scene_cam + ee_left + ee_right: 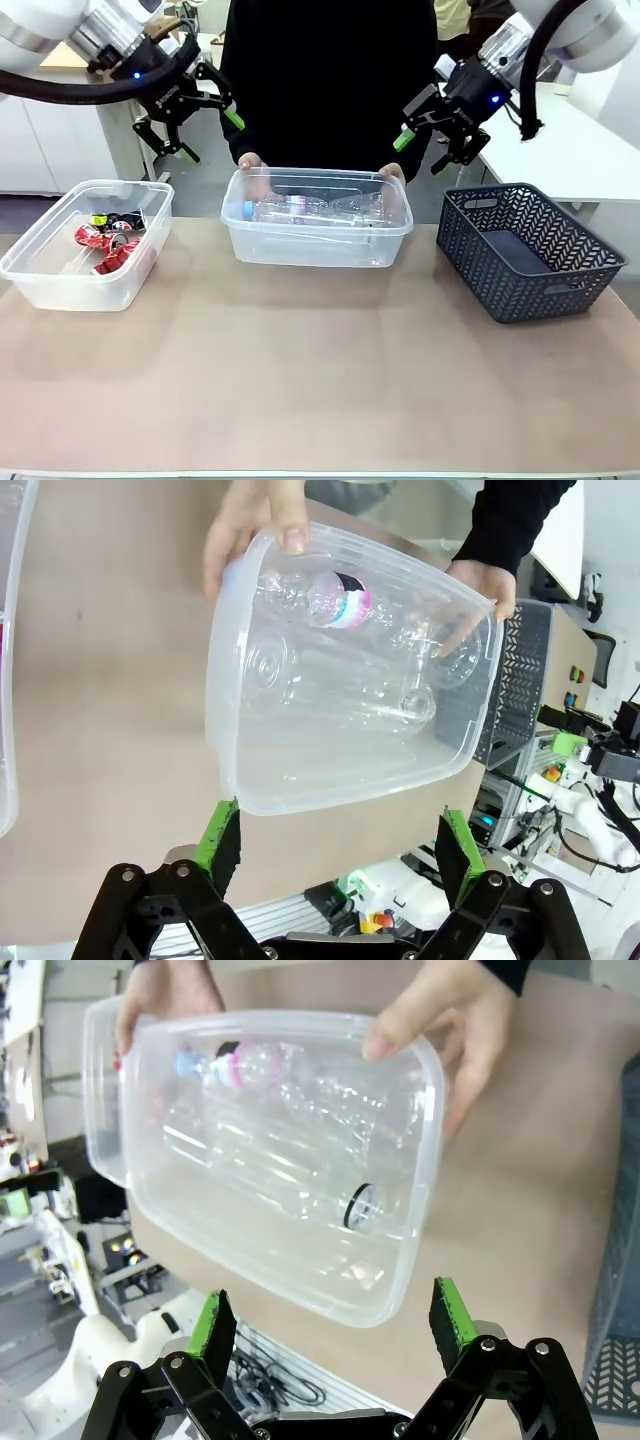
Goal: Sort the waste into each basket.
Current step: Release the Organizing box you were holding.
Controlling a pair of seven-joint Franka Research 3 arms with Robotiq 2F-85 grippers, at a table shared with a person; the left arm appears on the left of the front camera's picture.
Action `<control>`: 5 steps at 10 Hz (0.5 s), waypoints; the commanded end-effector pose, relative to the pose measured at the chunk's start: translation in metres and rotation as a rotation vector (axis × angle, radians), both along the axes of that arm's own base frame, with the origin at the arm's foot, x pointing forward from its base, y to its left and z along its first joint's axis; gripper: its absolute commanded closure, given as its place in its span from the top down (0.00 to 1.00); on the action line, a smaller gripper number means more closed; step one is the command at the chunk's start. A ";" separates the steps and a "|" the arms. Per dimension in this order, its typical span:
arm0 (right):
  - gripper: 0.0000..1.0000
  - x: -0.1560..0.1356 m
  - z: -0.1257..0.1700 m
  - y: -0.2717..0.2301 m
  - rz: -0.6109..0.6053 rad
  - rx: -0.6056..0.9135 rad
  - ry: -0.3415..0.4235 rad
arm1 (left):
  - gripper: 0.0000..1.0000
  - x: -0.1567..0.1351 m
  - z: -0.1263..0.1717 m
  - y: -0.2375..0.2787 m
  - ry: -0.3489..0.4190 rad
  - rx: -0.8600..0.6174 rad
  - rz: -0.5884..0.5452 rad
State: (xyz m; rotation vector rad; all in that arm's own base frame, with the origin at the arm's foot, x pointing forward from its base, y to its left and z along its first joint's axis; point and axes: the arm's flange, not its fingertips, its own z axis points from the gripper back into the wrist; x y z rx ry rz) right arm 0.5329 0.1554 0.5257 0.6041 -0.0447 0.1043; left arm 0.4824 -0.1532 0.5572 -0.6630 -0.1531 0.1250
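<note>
A person's hands [250, 163] are holding the middle tub [318, 240] of bottles [300, 209]; cans [108, 243] are lying in the left tub [60, 280]. Both grippers, left [205, 128] and right [425, 150], are hovering with fingers released.

Front view: fixed, above table height, facing across toward person. Left wrist view: close, looking down past left gripper [338, 842] onto middle tub [300, 780] just beyond fingertips. Right wrist view: likewise past right gripper [335, 1322]. Shared by all: that tub.
</note>
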 end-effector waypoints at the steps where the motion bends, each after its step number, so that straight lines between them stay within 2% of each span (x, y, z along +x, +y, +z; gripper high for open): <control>1: 1.00 0.001 0.003 0.001 -0.023 -0.032 0.001 | 1.00 -0.001 0.003 -0.002 0.002 0.021 0.019; 3: 1.00 0.000 0.000 0.000 0.000 0.000 0.000 | 1.00 0.000 0.000 0.000 0.000 0.000 0.000; 4: 1.00 -0.037 0.029 -0.035 0.032 0.264 -0.004 | 1.00 -0.020 0.024 0.008 -0.042 -0.076 -0.056; 5: 1.00 -0.077 0.044 -0.066 0.038 0.378 -0.051 | 1.00 -0.046 0.044 0.023 -0.083 -0.189 -0.081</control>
